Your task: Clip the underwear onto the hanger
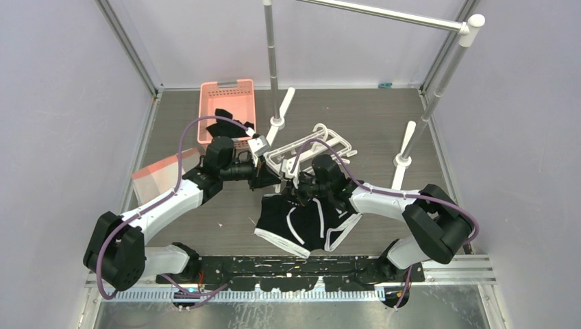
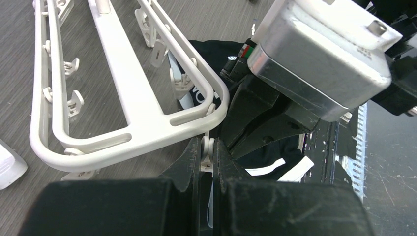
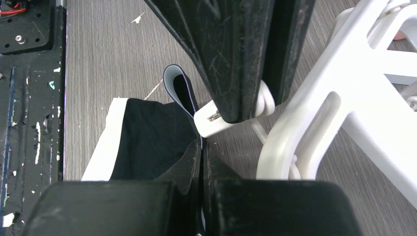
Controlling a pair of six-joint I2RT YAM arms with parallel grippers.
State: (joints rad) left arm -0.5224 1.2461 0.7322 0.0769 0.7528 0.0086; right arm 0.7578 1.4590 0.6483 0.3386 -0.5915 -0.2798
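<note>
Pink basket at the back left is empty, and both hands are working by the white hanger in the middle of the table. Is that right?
No. The top view shows black clothes in the pink basket, so it is not empty. The rest holds: left hand and right hand work by the white hanger in the middle.

The left arm (image 1: 168, 202) and right arm (image 1: 380, 199) have white links, black joints and a looping purple cable (image 1: 180, 154) each; black pincer fingers (image 3: 231, 49) look scratched.
</note>
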